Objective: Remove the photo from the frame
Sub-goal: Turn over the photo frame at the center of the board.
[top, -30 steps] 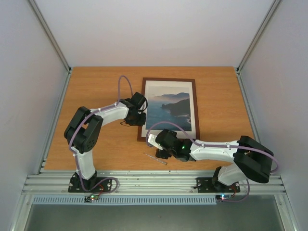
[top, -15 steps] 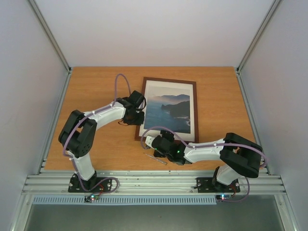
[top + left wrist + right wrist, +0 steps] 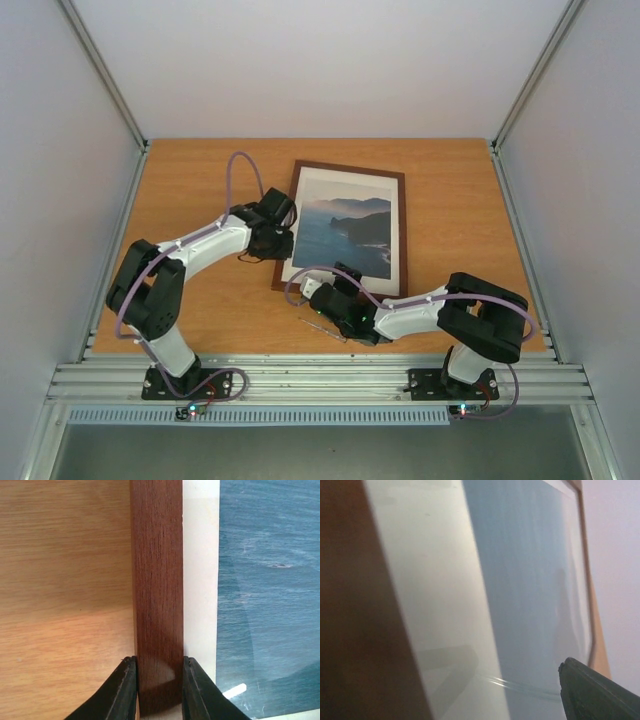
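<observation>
One orange wood-grain table [image 3: 200,190], pale walls [image 3: 300,70] on three sides. Jaws of left gripper [image 3: 158,662] clamped on side rail of frame [image 3: 404,230]; right gripper [image 3: 318,292]: wide open.

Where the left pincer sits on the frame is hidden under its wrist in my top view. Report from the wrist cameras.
Observer: Left wrist view: the left pincer is clamped across the frame at its side rail, one finger on the table side, the other on the picture side.
Operator: Now report the right pincer.
Observer: Right wrist view: the camera looks low across the photo. Only one finger of the right pincer shows, as it is wide open.
Operator: State whether the photo is out.
Observer: No. The left wrist view shows it inside the rail, with a white border between them.
</observation>
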Available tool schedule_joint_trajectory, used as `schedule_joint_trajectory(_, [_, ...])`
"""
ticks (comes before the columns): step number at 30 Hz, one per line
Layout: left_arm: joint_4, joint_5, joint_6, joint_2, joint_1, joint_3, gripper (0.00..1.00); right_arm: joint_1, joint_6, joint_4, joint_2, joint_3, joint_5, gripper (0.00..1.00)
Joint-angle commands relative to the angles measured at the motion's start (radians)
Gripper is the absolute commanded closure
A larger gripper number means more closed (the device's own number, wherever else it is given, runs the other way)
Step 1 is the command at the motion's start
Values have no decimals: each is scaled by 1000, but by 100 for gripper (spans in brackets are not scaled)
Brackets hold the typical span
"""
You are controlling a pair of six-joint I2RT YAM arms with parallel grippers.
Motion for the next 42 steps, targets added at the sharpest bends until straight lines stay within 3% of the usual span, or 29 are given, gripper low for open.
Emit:
schedule_joint_trajectory(1, [43, 13, -28, -64, 8, -18, 100, 10, -14, 102, 25, 4, 106, 14])
schedule_joint_trajectory(14, [182, 90, -154, -198, 66, -209, 100, 10, -5, 138, 14, 14, 129, 37])
schedule_joint_trajectory(21, [236, 110, -235, -289, 86, -286, 100, 10, -9, 113, -61, 15, 116, 71])
schedule_joint_trajectory(24, [241, 95, -256, -323, 93, -302, 98, 10, -28, 118, -83, 13, 113, 74])
schedule_joint_trajectory(34, [138, -17, -257, -519, 107, -277, 67, 10, -56, 102, -191, 27, 81, 89])
schedule_joint_trajectory(36, [110, -67, -239, -581, 107, -265, 57, 10, -57, 89, -226, 36, 66, 94])
schedule_joint_trajectory(40, [18, -182, -187, -694, 108, -213, 30, 10, -55, 71, -284, 56, 36, 99])
schedule_joint_trajectory(42, [-32, -249, -156, -741, 108, -182, 25, 11, -59, 81, -313, 67, 22, 99])
